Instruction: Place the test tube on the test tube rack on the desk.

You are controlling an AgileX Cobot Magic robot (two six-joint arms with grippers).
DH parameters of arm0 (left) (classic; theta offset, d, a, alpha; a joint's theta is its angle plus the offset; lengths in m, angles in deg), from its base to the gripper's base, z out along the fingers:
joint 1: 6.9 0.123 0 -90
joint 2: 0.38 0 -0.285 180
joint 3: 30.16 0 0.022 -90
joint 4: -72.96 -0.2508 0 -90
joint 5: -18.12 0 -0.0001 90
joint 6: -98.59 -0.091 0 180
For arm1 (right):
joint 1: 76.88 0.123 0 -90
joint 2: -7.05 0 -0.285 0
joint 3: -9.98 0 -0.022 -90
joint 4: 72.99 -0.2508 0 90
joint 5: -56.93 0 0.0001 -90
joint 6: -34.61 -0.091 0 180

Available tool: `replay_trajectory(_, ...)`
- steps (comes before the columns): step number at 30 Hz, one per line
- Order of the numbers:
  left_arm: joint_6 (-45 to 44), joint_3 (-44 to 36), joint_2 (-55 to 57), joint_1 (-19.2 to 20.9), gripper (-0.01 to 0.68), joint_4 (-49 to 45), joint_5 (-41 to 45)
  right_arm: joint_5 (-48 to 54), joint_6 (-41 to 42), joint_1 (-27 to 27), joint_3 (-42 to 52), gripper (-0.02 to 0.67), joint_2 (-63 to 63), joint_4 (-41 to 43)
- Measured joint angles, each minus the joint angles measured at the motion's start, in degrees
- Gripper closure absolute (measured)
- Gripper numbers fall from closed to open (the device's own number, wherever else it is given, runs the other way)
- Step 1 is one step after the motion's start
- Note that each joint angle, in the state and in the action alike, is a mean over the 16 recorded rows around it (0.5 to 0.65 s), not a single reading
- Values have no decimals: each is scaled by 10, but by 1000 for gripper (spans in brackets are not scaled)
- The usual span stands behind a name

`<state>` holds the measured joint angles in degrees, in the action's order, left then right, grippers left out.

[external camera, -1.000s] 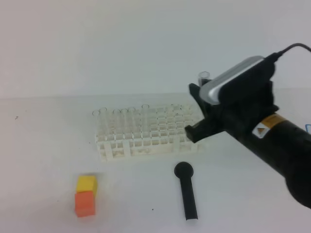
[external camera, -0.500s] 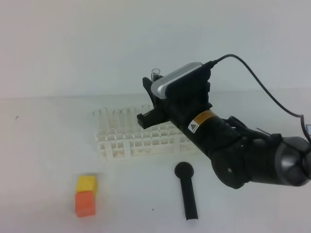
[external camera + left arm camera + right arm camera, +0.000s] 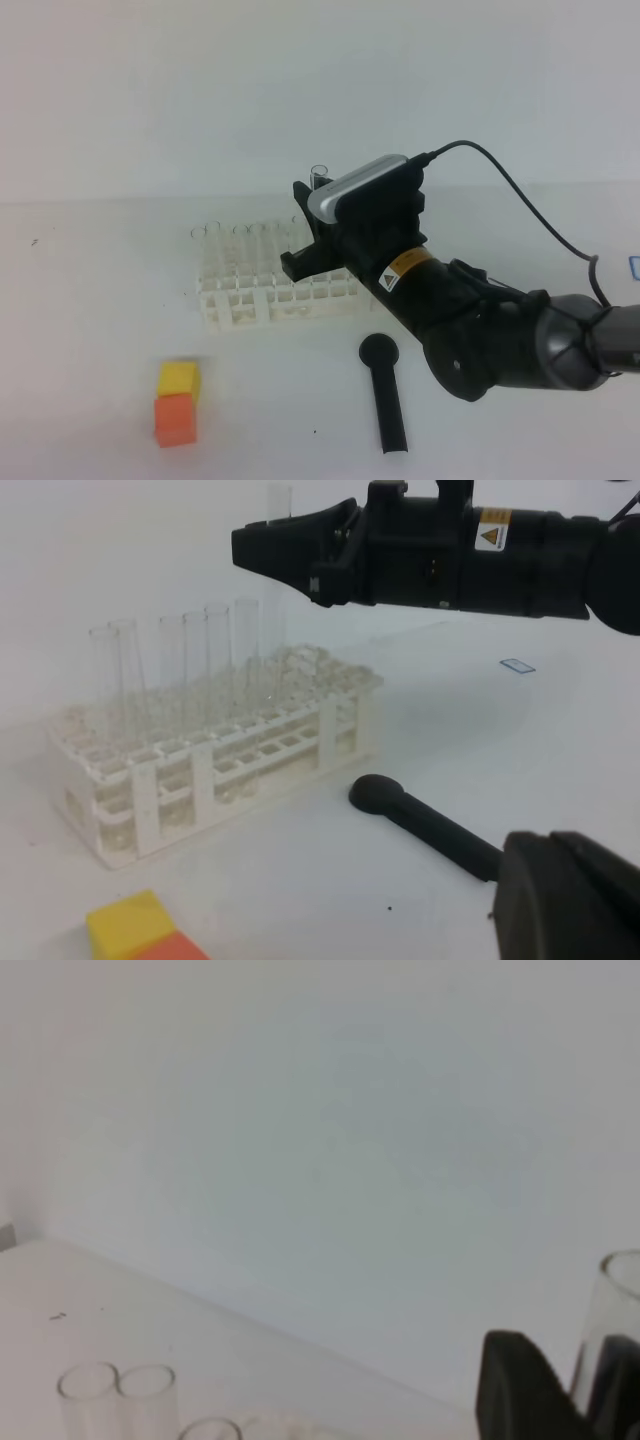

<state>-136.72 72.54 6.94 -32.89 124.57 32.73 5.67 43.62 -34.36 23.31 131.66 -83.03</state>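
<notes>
My right arm (image 3: 480, 330) is matte black, rounded at its joints. A silver-grey camera housing (image 3: 357, 187) caps my wrist, a thin black cable (image 3: 520, 195) looping from it. A small orange-yellow warning label (image 3: 400, 269) marks my forearm.

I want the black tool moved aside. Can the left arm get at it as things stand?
Probably yes. The black tool lies flat on bare desk just ahead of the left claw, apart from the rack. The right arm hangs higher.
</notes>
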Motion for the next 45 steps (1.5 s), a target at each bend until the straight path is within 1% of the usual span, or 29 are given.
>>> replay_trajectory(8, 2, 0, 1, 0, 674, 0, 0, -26, -3, 0, -1, 528, 22, -8)
replay_trajectory(11, 3, 0, 1, 0, 674, 0, 0, -36, -4, 0, -1, 516, 29, -10)
replay_trajectory(23, 3, 0, 1, 0, 674, 0, 0, -54, 4, 0, -4, 381, 38, -11)
replay_trajectory(26, 3, 0, 1, 0, 674, 0, 0, -43, 17, 0, -4, 363, 29, -11)
replay_trajectory(29, 3, 0, 1, 0, 674, 0, 0, -17, 38, 0, -4, 389, 11, -11)
replay_trajectory(34, 3, 0, 1, 0, 674, 0, 0, 53, 99, 0, -4, 477, -48, -11)
replay_trajectory(41, 3, 0, 1, 0, 674, 0, 0, 195, 224, 0, -3, 608, -184, -15)
replay_trajectory(45, 3, 0, 1, 0, 674, 0, 0, 281, 303, 0, -3, 642, -271, -27)
